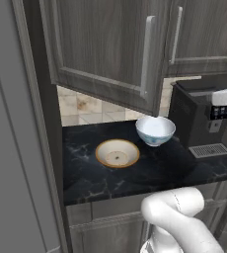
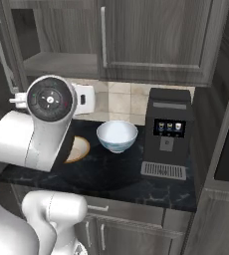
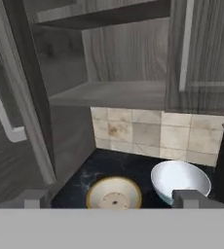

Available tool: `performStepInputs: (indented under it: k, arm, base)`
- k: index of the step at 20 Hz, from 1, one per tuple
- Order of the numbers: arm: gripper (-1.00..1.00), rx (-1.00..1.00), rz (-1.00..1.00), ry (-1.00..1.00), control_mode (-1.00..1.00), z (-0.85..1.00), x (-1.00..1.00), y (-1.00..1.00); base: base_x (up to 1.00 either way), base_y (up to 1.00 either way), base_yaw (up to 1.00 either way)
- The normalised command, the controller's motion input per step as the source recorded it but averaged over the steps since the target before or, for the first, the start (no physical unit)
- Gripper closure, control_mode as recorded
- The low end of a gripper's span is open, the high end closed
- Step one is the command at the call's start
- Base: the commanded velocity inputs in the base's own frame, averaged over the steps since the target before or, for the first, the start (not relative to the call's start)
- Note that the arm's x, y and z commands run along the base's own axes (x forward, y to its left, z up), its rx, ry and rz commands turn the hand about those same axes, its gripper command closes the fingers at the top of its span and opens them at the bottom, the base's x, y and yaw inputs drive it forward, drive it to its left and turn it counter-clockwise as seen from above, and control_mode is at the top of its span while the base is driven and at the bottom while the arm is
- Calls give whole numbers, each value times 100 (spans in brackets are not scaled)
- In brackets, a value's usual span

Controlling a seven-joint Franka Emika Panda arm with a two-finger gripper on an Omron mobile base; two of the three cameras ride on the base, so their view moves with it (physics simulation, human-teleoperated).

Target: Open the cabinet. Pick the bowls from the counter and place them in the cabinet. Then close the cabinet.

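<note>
Hovering above the front of the bench (image 3: 80,170), the tool (image 3: 110,198) has its two dark tips spread wide with nothing between them. Just beyond the tips, on the black veined slab, sit the bowls: the shallow cream bowl (image 3: 114,193) with its orange-brown rim nearer the left wall, and the deep white bowl (image 3: 180,181) with a blue pattern just beside it to the right, apart from it. Both look like glazed ceramic, so probably stiff, smooth and breakable; the safest hold is likely one finger inside and one outside a rim, and the deep bowl's steeper wall should offer more to pinch than the cream one's low flare. A black coffee machine (image 2: 169,130) stands close on the right. Higher and further back, the cabinet (image 3: 133,58) has its left door (image 1: 105,47) swung out, baring a wooden shelf (image 3: 109,93).
</note>
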Motion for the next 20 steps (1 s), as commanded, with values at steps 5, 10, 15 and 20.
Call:
performStepInputs:
  k: [5, 10, 15, 20]
  arm:
    - [-100, 13, 11, 7, -100, -3, 1, -10]
    - [-100, 28, 6, -2, -100, 0, 0, 0]
    - [-100, 25, 0, -5, -100, 0, 1, 25]
    - [-100, 0, 0, -2, -100, 0, 23, 47]
  base:
    - [0, 0, 0]
    - [0, 0, 0]
    - [0, 0, 0]
    - [0, 0, 0]
